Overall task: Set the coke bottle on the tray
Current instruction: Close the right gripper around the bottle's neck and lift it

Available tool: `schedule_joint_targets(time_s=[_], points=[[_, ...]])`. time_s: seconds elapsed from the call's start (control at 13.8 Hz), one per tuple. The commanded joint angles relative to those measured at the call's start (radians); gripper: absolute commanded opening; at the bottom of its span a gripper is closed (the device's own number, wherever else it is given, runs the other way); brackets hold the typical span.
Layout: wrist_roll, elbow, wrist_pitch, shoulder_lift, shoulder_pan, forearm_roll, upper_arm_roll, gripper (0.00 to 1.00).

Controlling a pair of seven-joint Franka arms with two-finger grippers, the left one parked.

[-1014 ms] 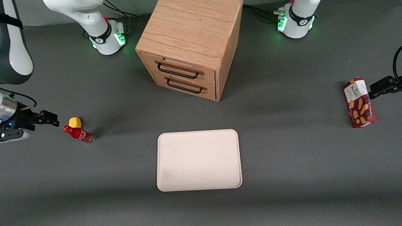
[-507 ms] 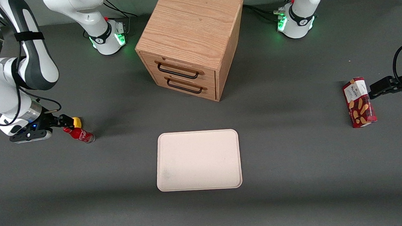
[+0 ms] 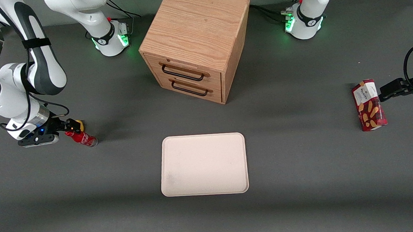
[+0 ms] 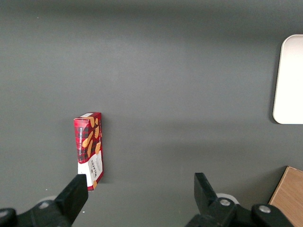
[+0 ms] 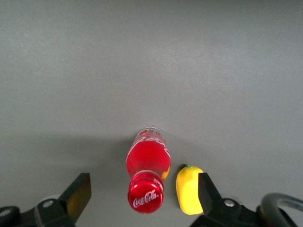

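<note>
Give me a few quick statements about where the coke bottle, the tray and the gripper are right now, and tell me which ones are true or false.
1. The coke bottle is on the tray. False: it stands on the table toward the working arm's end, apart from the tray.
2. The gripper is open, one finger on each side of the bottle's cap. False: it is open, but still above the bottle.
3. A yellow lump sits right beside the bottle. True.
4. The tray holds a red snack box. False: nothing lies on the tray; the snack box is on the table toward the parked arm's end.
5. The wooden cabinet has a drawer pulled out. False: both drawers are shut.
</note>
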Motion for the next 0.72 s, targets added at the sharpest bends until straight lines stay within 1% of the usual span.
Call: schedule_joint_targets(time_s=[0.0, 0.36, 0.43, 0.51, 0.65], points=[[-0.028, -0.001, 0.043, 0.025, -0.005, 0.019, -0.003, 1.00], [-0.026, 0.002, 0.036, 0.026, -0.004, 0.019, -0.003, 0.99], [-0.026, 0.005, 0.029, 0.025, -0.004, 0.019, -0.003, 0.88], [-0.026, 0.006, 0.025, 0.023, -0.004, 0.019, -0.003, 0.80], [-0.026, 0.009, 0.007, 0.020, -0.004, 0.019, -0.002, 0.55]])
